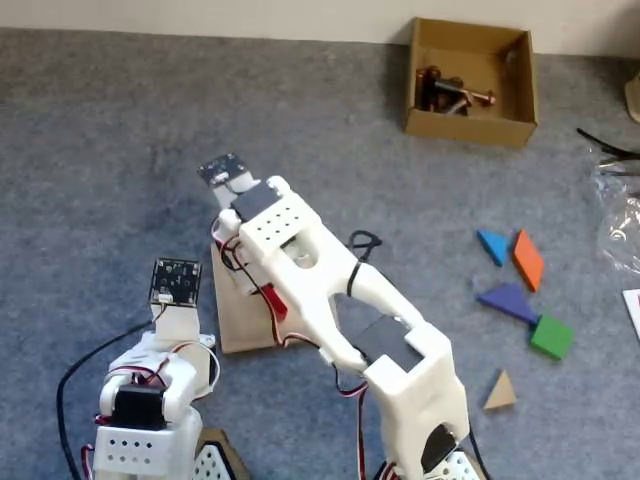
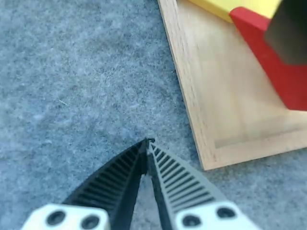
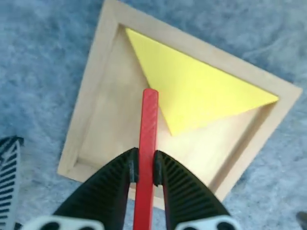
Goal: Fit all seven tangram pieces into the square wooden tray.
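The square wooden tray (image 3: 86, 105) holds a large yellow triangle (image 3: 192, 91) flat along one side. My right gripper (image 3: 145, 155) is shut on a red piece (image 3: 148, 124), held on edge above the tray's bare floor beside the yellow one. In the high view the right arm covers most of the tray (image 1: 235, 320), with the red piece (image 1: 278, 305) peeking out. My left gripper (image 2: 147, 142) is shut and empty, low over the carpet just off a tray corner (image 2: 211, 158). A blue triangle (image 1: 491, 245), orange parallelogram (image 1: 528, 259), purple triangle (image 1: 508, 300), green square (image 1: 551, 336) and tan triangle (image 1: 499, 391) lie on the carpet at the right.
A cardboard box (image 1: 470, 80) with copper-coloured parts sits at the back right. A clear plastic bag (image 1: 620, 215) lies at the right edge. The left arm (image 1: 160, 380) stands close beside the tray's left side.
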Tool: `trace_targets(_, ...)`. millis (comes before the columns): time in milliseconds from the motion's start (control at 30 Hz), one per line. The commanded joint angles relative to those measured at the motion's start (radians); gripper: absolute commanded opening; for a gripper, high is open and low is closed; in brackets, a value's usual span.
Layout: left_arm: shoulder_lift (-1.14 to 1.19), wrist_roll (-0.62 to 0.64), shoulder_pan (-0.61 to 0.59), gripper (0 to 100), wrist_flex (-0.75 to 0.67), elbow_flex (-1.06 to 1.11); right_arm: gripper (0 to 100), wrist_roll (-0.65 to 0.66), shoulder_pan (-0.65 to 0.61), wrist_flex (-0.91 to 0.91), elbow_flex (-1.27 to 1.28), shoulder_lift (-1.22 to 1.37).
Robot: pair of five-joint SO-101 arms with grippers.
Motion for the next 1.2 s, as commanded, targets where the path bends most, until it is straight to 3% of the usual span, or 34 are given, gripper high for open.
trace_targets(0, -0.007, 0.008, 0.015, 1, -0.002, 0.019, 0.5, -0.008, -0.019, -0.042, -0.008, -0.012)
trace_targets(1167, -0.007, 0.008, 0.015, 1, -0.002, 0.019, 0.6, 0.097, 0.021, -0.061, -0.108, -0.008)
